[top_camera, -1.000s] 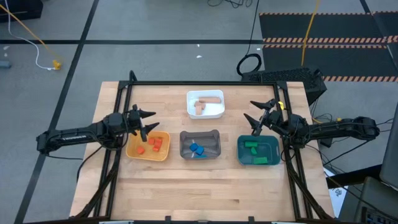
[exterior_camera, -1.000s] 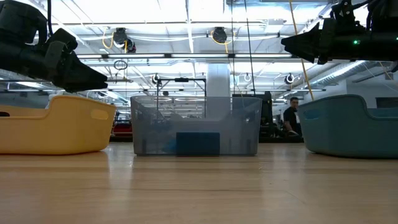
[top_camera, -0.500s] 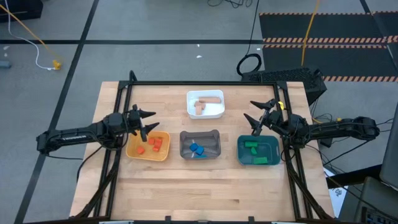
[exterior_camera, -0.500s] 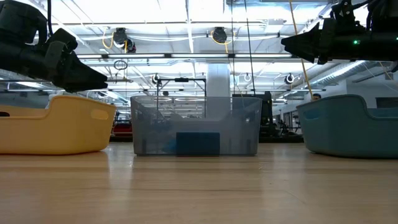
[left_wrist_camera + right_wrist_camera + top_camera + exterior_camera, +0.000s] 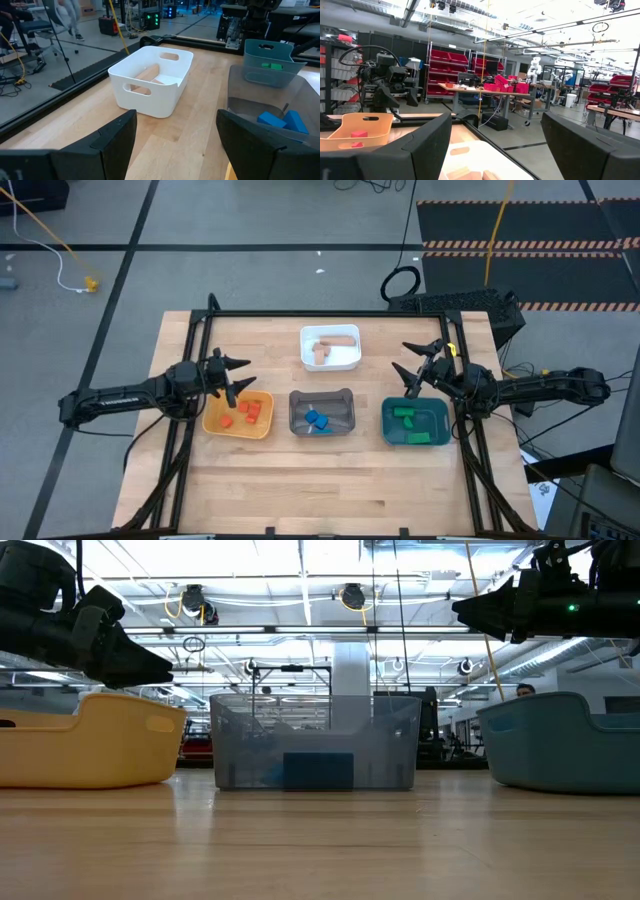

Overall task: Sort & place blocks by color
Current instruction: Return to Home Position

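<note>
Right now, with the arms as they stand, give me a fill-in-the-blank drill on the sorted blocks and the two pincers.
1. The red-orange blocks lie in the ____.
2. The blue blocks lie in the ____.
3. The green blocks lie in the ____.
4. The left pincer and the right pincer both hover with jaws ____.

Missing words: yellow bin; grey bin; teal bin; open.

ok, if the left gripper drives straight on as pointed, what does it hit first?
Probably the white tray: the left wrist view shows it straight ahead between the open jaws of the left gripper. The gripper sits raised, though, so it might pass over the rim; depth is unclear.
</note>
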